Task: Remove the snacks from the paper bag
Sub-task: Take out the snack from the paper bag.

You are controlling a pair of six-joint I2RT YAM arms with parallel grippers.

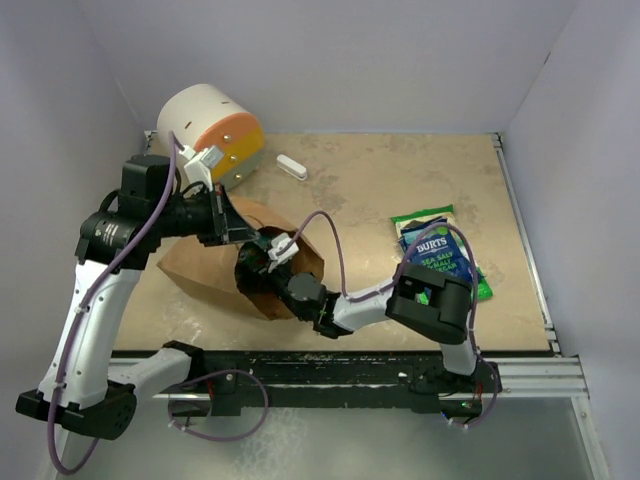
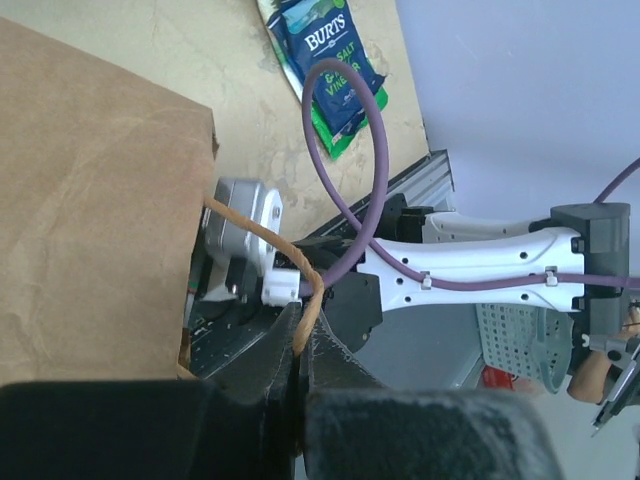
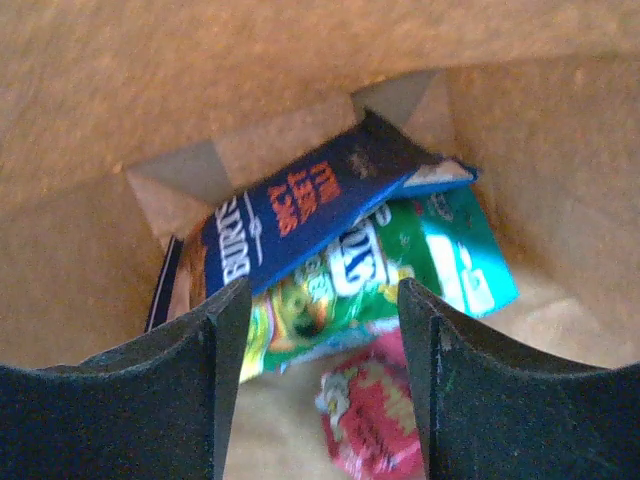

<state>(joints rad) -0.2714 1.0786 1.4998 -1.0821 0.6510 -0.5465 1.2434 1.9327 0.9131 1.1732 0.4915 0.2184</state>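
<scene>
The brown paper bag lies on its side with its mouth toward the right arm. My left gripper is shut on its twisted handle. My right gripper is open inside the bag, close above the snacks: a dark blue Burts packet lying over a green packet, and a pink-red packet nearest me. Out on the table lie a blue Burts packet on top of a green packet, also seen in the left wrist view.
A white-and-orange cylinder stands at the back left. A small white bar lies beside it. White walls close in the table on three sides. The right arm's purple cable arcs over the bag's mouth.
</scene>
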